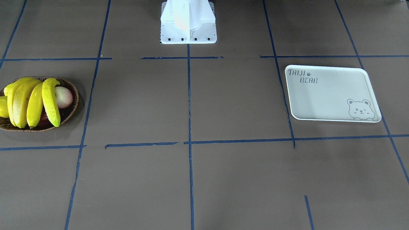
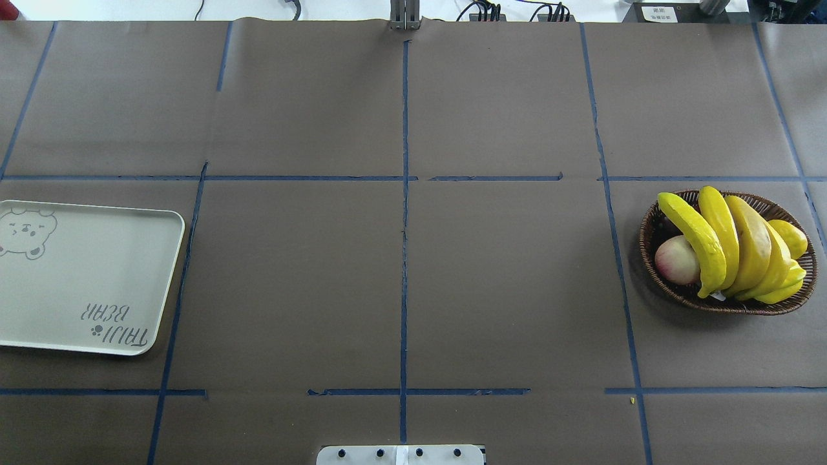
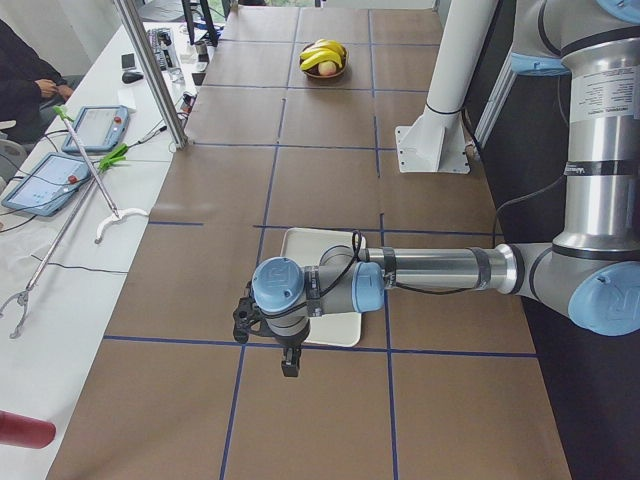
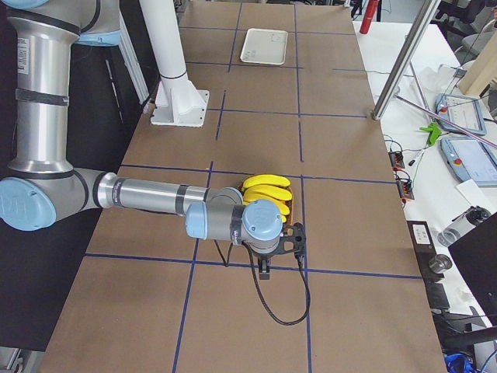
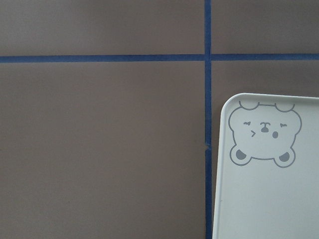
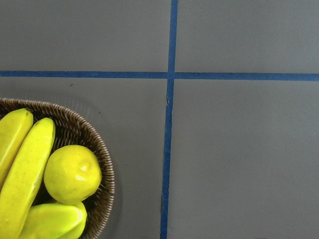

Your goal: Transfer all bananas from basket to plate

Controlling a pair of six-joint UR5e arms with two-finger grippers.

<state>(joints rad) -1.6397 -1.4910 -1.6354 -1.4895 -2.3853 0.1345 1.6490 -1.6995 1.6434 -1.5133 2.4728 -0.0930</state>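
Right gripper (image 4: 265, 272) hung over the table (image 2: 400, 258) just beside the basket (image 2: 723, 307). It appeared only in the side view, and its jaws stood apart. The left gripper (image 3: 288, 368) was likewise seen only from the side, its jaws open. It was poised near the bear-printed corner of the plate (image 2: 77, 278). The four bananas (image 2: 730, 242) lay side by side across the basket, resting on top of other fruit, at the table's end on the robot's right. The plate sat well apart from them at the opposite end and carried nothing. A pale pink round fruit (image 2: 675, 259) lay against the outermost banana. A round yellow fruit (image 6: 72, 174) and a yellow-green fruit (image 6: 50, 219) were at the basket's other side. The step in hand was judged to be the opening one: no banana transferred, neither gripper touching fruit. The next move would call for the right gripper to shift over the basket, line up across one banana's width and descend onto an upper banana, avoiding the rounder fruit beneath.
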